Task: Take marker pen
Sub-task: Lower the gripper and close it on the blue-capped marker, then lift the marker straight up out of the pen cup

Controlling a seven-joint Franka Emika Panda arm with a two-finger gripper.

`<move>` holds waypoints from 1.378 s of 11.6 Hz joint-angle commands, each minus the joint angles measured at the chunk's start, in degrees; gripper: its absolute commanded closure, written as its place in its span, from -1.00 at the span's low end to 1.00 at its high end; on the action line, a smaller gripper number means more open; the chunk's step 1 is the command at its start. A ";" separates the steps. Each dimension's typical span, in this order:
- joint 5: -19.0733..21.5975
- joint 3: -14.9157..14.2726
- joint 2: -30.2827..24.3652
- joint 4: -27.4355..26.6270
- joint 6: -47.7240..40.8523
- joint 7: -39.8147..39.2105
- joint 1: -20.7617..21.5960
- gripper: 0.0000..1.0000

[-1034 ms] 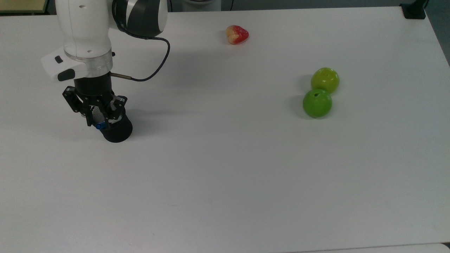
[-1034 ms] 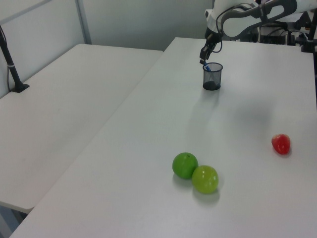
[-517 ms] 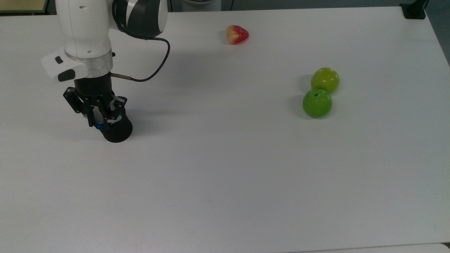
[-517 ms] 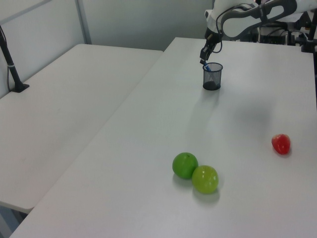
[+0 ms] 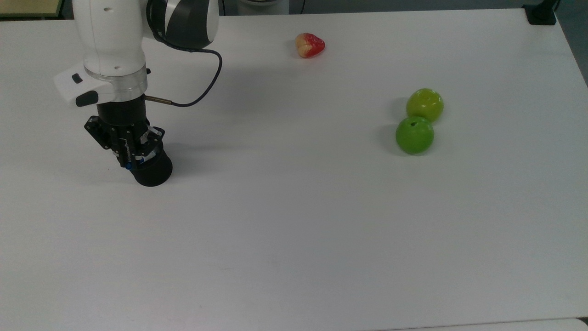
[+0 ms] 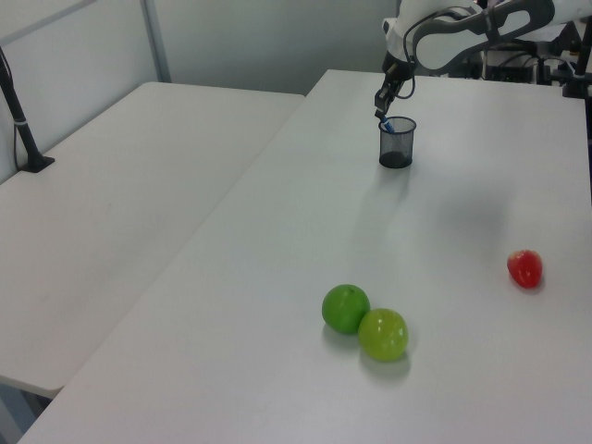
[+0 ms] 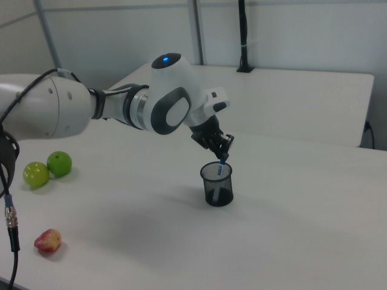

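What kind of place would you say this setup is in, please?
Probably a robotics lab or test room. A robot arm's gripper works at a black mesh cup on a plain white table. Toy-like fruit, two green apples and a red strawberry, lie on it, with a second table alongside.

A large white table (image 5: 321, 230) fills the foreground, its matte top evenly lit with soft shadows. In the left view, a second white table (image 6: 111, 213) stands just beside it on the left view's left, with their edges touching. A black pole on a flat base (image 6: 28, 139) is mounted at that second table's far side. Behind both tables runs a pale grey wall (image 6: 250, 37) with a thin metal upright (image 6: 155, 42) dividing its panels.
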 commanded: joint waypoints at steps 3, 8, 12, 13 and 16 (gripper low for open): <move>0.72 -0.29 -1.50 -1.21 0.57 -0.89 0.09 0.76; 1.25 -0.20 -4.05 -0.86 -2.32 -0.71 0.18 0.82; 3.80 -0.12 -8.96 -0.59 -4.00 -0.71 0.27 0.83; 3.97 -0.12 -10.20 -0.59 -3.92 -0.71 0.27 0.83; 5.38 -0.03 -13.62 0.37 -3.92 -0.63 0.18 0.83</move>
